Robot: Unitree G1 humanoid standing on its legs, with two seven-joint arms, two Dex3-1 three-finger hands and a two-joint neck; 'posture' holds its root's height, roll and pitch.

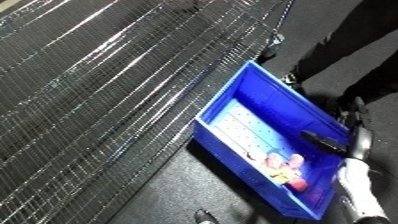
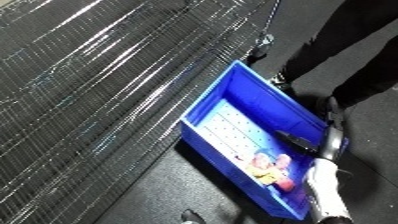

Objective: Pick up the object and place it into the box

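A blue bin [image 1: 233, 95] stands on the dark floor beside a wire shelf. At its near end lie several small things: pink pieces [image 1: 290, 160] and a yellow one [image 1: 282, 176]. My right hand [image 1: 325, 142] reaches in from the lower right on a white forearm [image 1: 357, 187]. It hovers over the bin's right side, just above those pieces, with black fingers stretched out straight and nothing held in them. A small dark tip [image 1: 204, 216] at the lower edge seems to belong to my left hand; no more of it shows.
A large wire-mesh shelf [image 1: 98, 85] fills the left and top of the view. A person's dark trouser legs and shoes [image 2: 355, 50] stand right behind the bin's far side. Dark floor [image 1: 169, 195] lies in front of the bin.
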